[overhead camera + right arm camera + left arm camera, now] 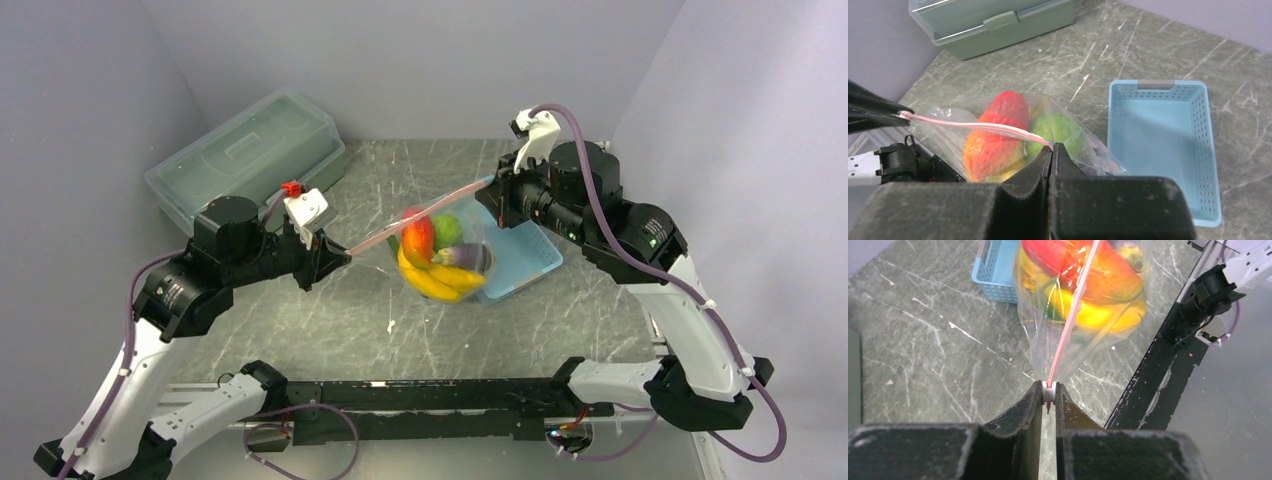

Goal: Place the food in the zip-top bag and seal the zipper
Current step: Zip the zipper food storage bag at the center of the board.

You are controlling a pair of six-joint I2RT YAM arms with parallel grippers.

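Overhead first. Left claw [340,255]: closed on one end of the zipper [420,213]. Right claw [492,195]: closed on the other end. Between them, a taut pink line slanting above the middle of the worktop [320,320]. Below that line, the zip-top bag [480,250], bulging with the food [418,238]: a red-orange piece, a green lump, yellow bananas lowest. Overlaps the left edge of the light-blue basket [535,255]; hard to tell whether it touches the worktop. Well apart at the far left corner, a translucent lidded box [245,155].

Next, the left wrist. Left claw [1049,390]: pinches a small white piece [1049,393] at the near end of the zipper [1071,315], jaws almost together. Beyond, the clear bag [1038,335] fanning out, with red-orange and yellow food [1088,270] inside. Behind it, a corner of the basket [998,270] on the marbled worktop [923,340].

Lastly, the right wrist. Right claw [1052,149]: shut tight on the zipper [973,125], which runs left to the left claw [878,107] at the frame's edge. Beneath the strip, the bag [933,127] with the food [998,132], red-orange beside green. Just right of the bag, the basket [1163,145]; along the far edge, the lidded box [988,20].
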